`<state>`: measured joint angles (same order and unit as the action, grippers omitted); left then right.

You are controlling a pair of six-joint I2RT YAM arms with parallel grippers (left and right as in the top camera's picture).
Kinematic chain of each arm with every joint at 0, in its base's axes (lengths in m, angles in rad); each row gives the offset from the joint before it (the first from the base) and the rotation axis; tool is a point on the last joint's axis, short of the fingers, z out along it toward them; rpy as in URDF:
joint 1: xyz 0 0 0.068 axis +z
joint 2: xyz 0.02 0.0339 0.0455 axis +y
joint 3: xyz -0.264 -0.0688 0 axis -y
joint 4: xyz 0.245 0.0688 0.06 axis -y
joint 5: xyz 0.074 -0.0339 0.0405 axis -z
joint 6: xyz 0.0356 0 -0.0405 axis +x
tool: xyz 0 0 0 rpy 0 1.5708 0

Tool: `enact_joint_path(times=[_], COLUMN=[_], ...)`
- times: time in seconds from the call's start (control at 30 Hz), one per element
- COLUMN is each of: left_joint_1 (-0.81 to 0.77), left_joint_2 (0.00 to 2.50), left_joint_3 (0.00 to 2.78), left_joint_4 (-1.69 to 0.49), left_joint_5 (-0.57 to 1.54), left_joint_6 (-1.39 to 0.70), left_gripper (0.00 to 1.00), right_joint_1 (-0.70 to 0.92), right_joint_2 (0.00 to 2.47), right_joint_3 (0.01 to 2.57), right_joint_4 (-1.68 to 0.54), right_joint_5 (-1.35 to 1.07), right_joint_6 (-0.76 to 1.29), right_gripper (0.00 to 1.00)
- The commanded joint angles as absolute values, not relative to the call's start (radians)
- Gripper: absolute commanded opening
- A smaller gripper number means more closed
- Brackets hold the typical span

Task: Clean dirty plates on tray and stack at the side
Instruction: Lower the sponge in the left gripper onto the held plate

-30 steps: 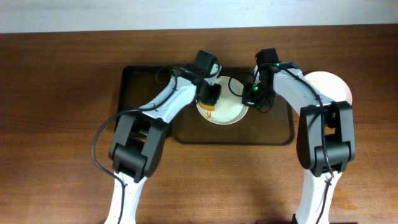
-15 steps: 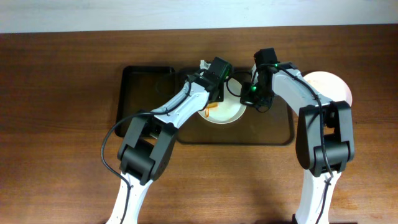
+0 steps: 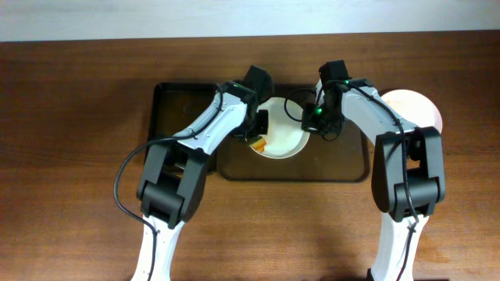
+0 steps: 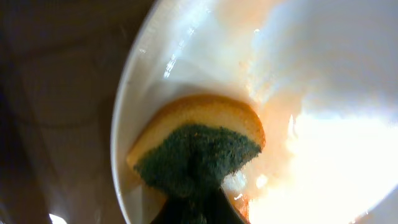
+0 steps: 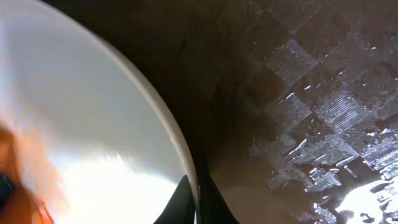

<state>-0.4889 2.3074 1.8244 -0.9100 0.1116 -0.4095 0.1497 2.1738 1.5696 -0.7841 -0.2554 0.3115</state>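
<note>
While the right gripper [image 3: 316, 122] pinches the plate [image 3: 287, 140] by its two o'clock rim, pinning it on the tray [image 3: 344, 160], the left gripper [image 3: 258, 131] clamps the sponge [image 4: 199, 146] onto its nine o'clock side. The orange-smeared face left to wipe lies toward three o'clock from the sponge.

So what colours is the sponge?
The sponge is dark green with a yellow-orange layer, clearest in the left wrist view.

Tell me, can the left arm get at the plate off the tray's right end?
Probably not now: that plate lies beyond the right arm, which blocks the way, and the left tool holds a sponge.
</note>
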Motion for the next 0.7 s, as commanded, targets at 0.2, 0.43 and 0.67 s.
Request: enact_joint_path(times=[0.2, 0.43, 0.67], left_joint_1=[-0.497, -0.502, -0.517], left_joint_2=[2.332, 2.37, 2.37], left_joint_3=[1.794, 1.794, 1.794], left_joint_4=[-0.748, -0.717, -0.942], left_joint_5=[0.176, -0.114, 0.087], left_joint_6=[-0.388, -0.635, -0.951], left_gripper=[0.0, 0.0, 0.0], right_joint_1=[0.159, 0.159, 0.159], right_joint_2=[2.221, 2.221, 2.221], right_joint_3=[1.534, 1.534, 1.534], right_joint_4=[-0.792, -0.792, -0.791], right_joint_5=[-0.203, -0.203, -0.203], right_joint_6=[0.319, 0.319, 0.319], right_gripper=[0.04, 0.04, 0.04])
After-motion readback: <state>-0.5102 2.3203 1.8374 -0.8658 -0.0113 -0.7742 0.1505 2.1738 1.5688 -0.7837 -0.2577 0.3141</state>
